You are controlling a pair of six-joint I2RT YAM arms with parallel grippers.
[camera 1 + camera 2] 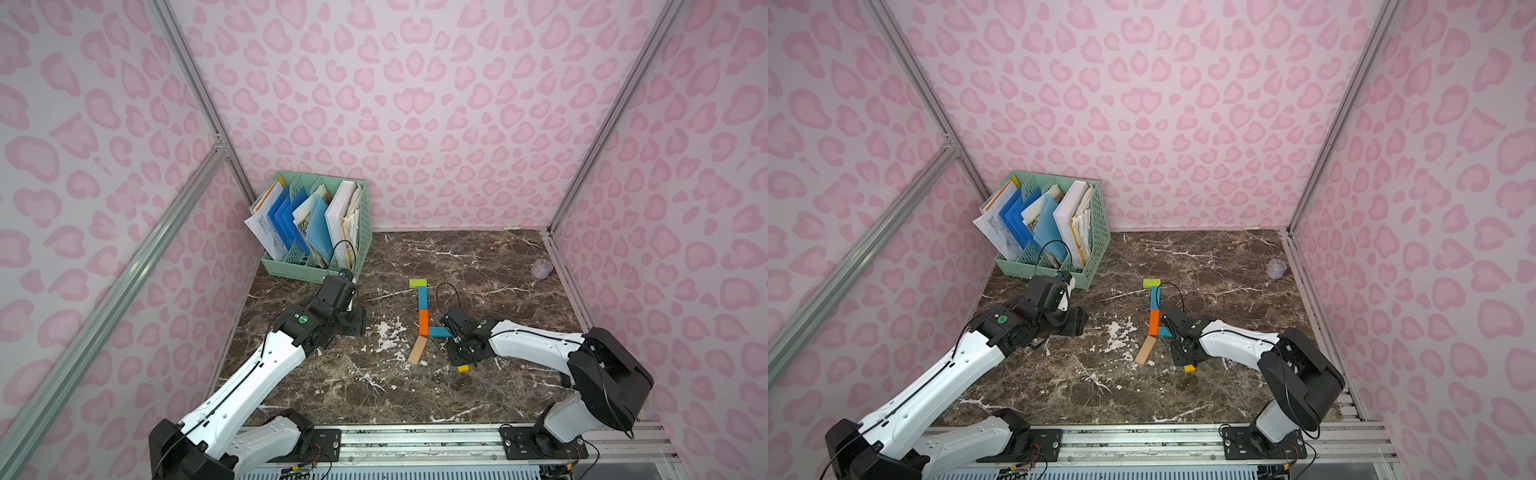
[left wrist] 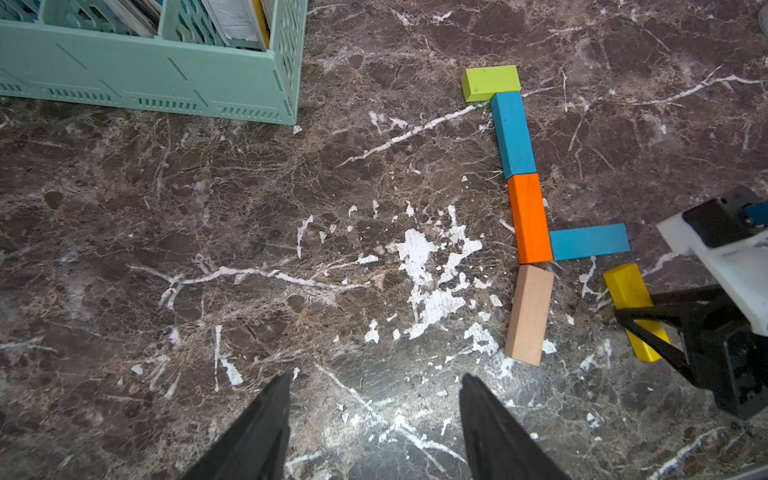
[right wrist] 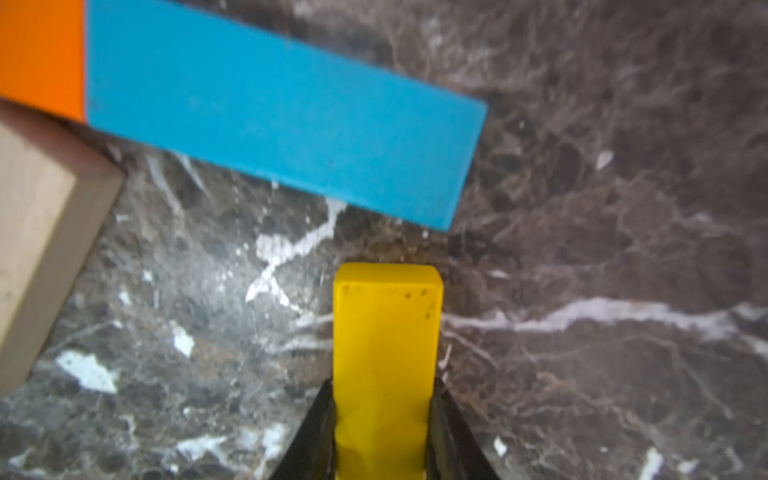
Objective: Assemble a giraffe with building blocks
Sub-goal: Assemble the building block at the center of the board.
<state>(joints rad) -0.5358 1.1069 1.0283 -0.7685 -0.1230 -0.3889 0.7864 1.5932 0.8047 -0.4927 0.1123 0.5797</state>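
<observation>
The giraffe lies flat on the marble table (image 1: 498, 299): lime-green head (image 1: 418, 283), blue neck block (image 1: 423, 297), orange block (image 1: 423, 322), blue body (image 2: 589, 242) and a slanted tan leg (image 1: 417, 350). My right gripper (image 3: 382, 388) is shut on the yellow block (image 3: 386, 332), low over the table just below the free end of the blue body (image 3: 282, 112), with a gap between them. In both top views the yellow block (image 1: 464, 368) (image 1: 1189, 368) pokes out under that gripper (image 1: 461, 358). My left gripper (image 2: 376, 378) is open and empty, left of the figure.
A mint-green lattice file rack (image 1: 316, 270) with blue folders and papers stands at the back left, close behind my left wrist. A small clear crumpled object (image 1: 541, 268) lies by the right wall. A metal rail (image 1: 415, 440) runs along the front edge.
</observation>
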